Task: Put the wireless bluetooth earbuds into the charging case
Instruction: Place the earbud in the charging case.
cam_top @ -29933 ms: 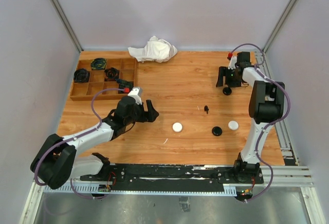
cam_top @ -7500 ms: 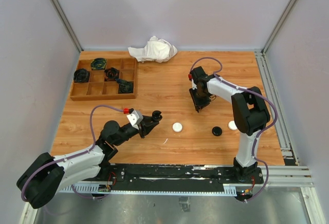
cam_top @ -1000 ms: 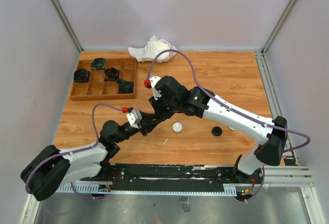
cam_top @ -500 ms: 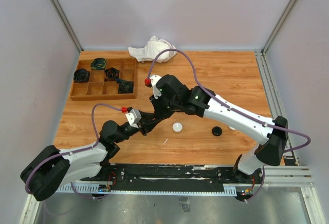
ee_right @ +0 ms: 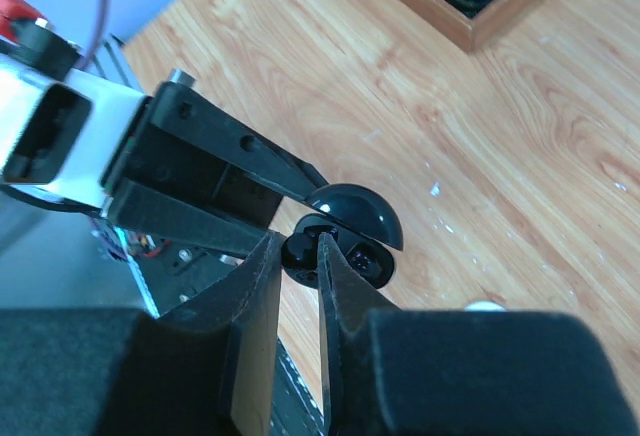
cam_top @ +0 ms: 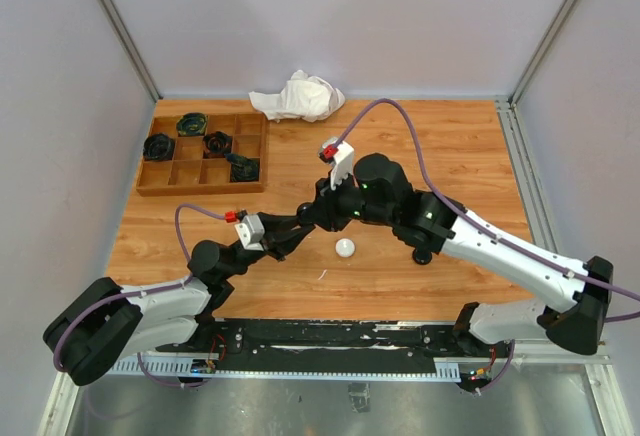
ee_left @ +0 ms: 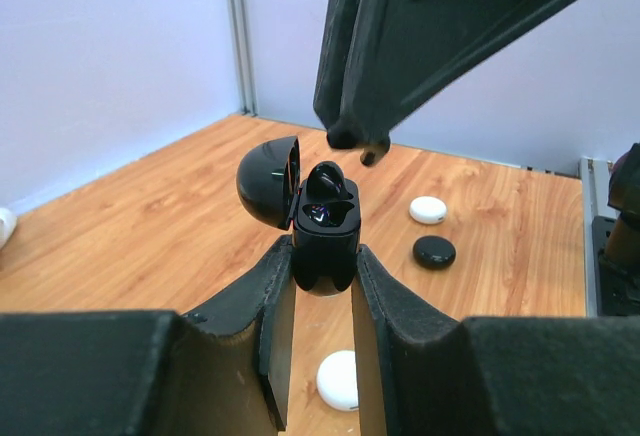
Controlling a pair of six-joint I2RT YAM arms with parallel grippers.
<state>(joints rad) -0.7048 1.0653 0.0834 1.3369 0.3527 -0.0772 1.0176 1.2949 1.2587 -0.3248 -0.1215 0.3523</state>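
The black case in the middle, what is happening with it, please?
The left gripper holds the open black case upright above the table. One black earbud already sits in it. The right gripper hangs just above, shut; I cannot tell whether it pinches another bud.

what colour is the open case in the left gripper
Glossy black. The charging case shows best in the left wrist view.

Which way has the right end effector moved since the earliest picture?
Yes. The right end effector has swung left and nearer, from the far right corner towards the wooden tray.
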